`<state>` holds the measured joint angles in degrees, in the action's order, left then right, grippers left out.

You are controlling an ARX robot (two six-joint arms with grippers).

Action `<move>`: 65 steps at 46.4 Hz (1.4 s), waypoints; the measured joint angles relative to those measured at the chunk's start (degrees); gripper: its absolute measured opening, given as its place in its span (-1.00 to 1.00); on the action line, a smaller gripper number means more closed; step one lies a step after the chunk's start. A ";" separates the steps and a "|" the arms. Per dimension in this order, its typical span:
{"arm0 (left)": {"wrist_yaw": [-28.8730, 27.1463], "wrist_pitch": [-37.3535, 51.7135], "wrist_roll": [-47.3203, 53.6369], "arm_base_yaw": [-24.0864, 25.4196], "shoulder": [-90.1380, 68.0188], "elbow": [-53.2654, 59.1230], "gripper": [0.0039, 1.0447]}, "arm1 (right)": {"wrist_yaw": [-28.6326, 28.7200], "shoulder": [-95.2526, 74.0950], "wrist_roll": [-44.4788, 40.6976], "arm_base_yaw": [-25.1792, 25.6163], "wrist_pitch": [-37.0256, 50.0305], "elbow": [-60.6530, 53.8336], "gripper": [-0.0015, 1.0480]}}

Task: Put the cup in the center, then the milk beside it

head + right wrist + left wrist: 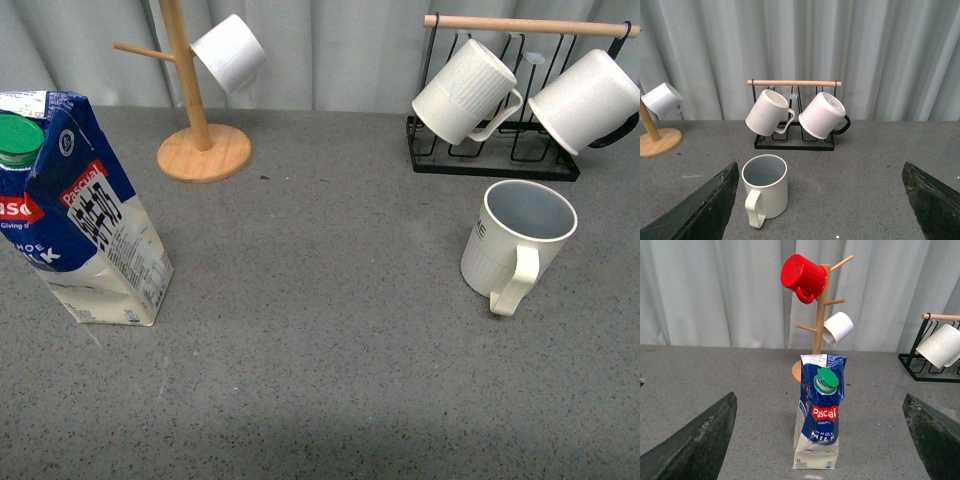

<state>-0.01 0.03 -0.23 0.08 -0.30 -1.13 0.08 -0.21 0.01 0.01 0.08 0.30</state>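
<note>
The cup (517, 243) stands upright on the right of the surface (320, 380), handle toward the robot, just before the black rack (495, 160). The milk (85, 215) stands far left. The right pincer (820, 165) and left pincer (820, 396) both gape apart, empty. Risks: 1 similar ribbed mug (465, 90) hanging behind invites a mix-up, and the tall carton could topple if nudged high. The surface is speckled grey, with pale curtains (330, 50) behind.

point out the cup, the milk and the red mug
cup (497, 258), front view, ribbed outer wall
milk (100, 222), front view, black-and-white text panel
red mug (802, 275), left wrist view, side wall
</note>
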 joint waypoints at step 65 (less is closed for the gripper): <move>-0.02 0.00 0.00 -0.04 0.07 0.02 0.88 | -3.54 -101.77 6.49 -2.78 11.43 47.58 0.82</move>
<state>-0.03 0.03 -0.23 0.03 -0.23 -1.10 -3.46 -101.97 6.50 -2.76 11.51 47.88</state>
